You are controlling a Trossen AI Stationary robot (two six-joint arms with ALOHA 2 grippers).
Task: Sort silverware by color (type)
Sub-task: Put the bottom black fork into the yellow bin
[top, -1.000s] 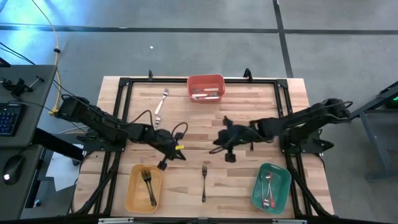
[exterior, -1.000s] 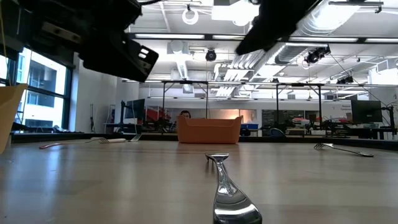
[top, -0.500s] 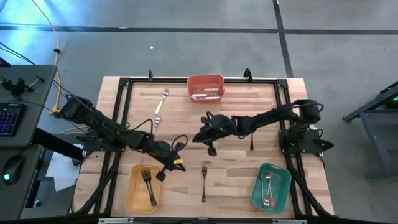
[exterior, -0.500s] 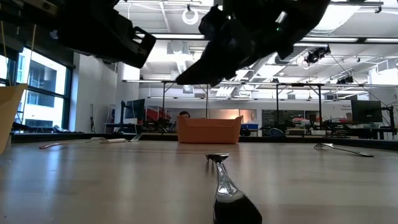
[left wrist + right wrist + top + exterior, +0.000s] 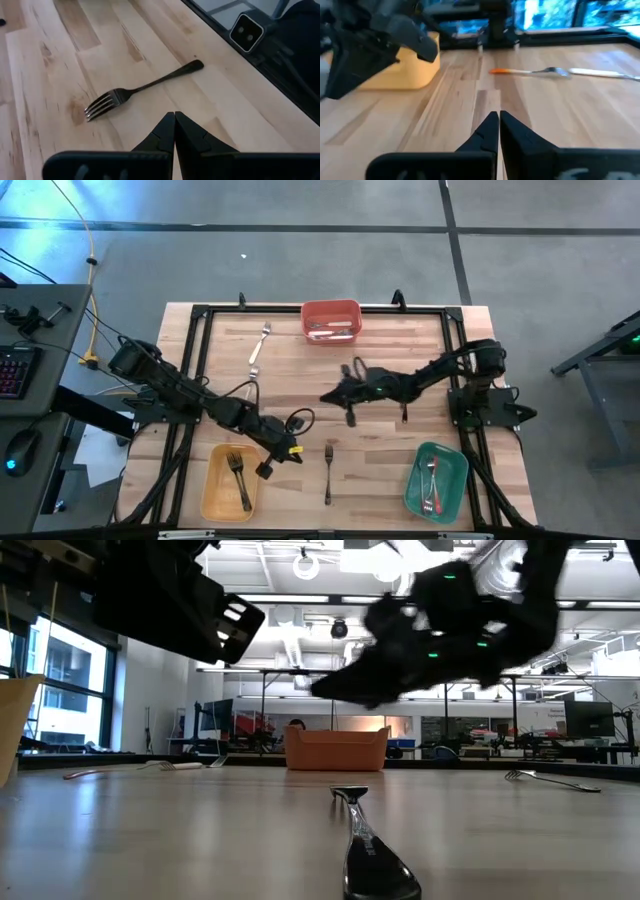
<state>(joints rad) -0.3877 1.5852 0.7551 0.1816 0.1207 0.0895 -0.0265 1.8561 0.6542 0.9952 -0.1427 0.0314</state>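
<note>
A black-handled fork [image 5: 327, 472] lies flat on the table near its near edge; it also shows in the left wrist view [image 5: 142, 90] and the low view [image 5: 365, 840]. My left gripper [image 5: 296, 452] is shut and empty just left of it, above the table [image 5: 174, 114]. My right gripper [image 5: 324, 397] is shut and empty over the table's middle [image 5: 499, 114]. A white-handled fork [image 5: 258, 347] lies at the far left [image 5: 560, 72]. A dark-handled utensil [image 5: 405, 412] lies under my right arm.
A red bin [image 5: 331, 320] at the far middle, a yellow bin [image 5: 215, 490] at the near left and a green bin [image 5: 450, 480] at the near right each hold silverware. The low camera [image 5: 246, 32] sits at the near edge beyond the fork.
My left gripper has gone toward the table's near edge and a little right, closer to the black-handled fork. My right gripper has reached toward the table's left over the middle and come lower. Both have stayed shut. No silverware has moved.
</note>
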